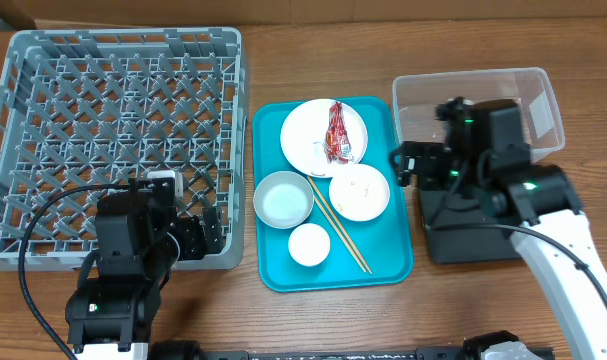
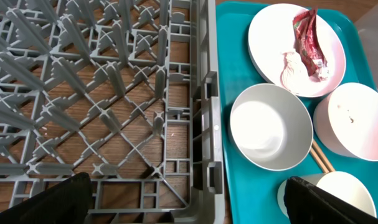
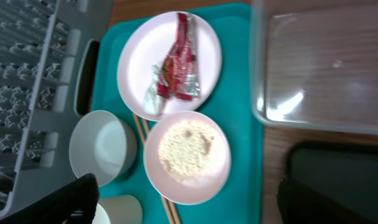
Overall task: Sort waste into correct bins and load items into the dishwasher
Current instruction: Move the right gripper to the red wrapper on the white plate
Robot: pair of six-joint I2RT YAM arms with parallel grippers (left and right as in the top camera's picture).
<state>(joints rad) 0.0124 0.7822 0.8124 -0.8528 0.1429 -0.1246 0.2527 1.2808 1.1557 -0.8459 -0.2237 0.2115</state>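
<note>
The wrapper lies left of the right gripper, long axis top-to-bottom in the overhead frame. That nearer gripper is spread, empty.

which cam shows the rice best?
Right wrist: the rice sits as a pale grainy patch in the middle of the smaller plate, whole and unobstructed. Overhead shows the same plate small, with only faint specks on it. Left wrist cuts that plate off at the frame's right edge; just a few specks show.

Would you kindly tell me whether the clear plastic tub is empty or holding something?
Empty in what shows: through the clear plastic tub only the wooden table appears, with no waste inside.
</note>
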